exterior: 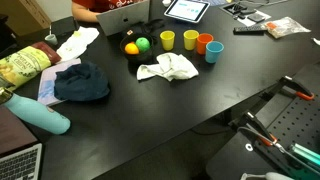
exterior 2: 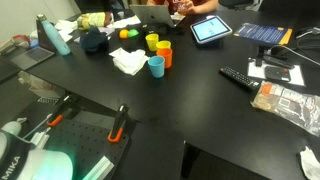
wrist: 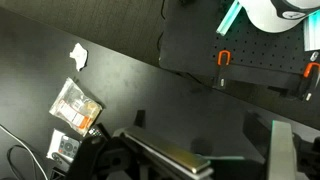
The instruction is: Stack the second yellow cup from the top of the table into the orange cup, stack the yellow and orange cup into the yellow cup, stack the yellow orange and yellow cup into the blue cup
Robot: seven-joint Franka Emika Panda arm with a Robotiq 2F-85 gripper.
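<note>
Closest to my wrist camera, along the bottom edge, sit dark parts of my gripper (wrist: 190, 160). They are cropped and shadowed, but the fingers are plainly spread wide. Beyond them lies the table (wrist: 120, 90), with a snack packet (wrist: 78, 103) and a white paper scrap (wrist: 78, 55) on it. A perforated mounting plate (wrist: 260, 45) with two orange clamps (wrist: 223, 58) sits at the table's edge.

In both exterior views the four cups stand upright in a close row, each on its own, well apart from my base. The row runs from the yellow cup (exterior: 167, 39) to the second yellow cup from the top (exterior: 191, 40), the orange cup (exterior: 204, 44) and the blue cup (exterior: 213, 52). A crumpled white cloth (exterior: 168, 68) lies just beside them. A green ball (exterior: 143, 44) and an orange ball (exterior: 131, 47) rest near the yellow cup. A teal bottle (exterior: 40, 112) stands upright well apart from the cups.
</note>
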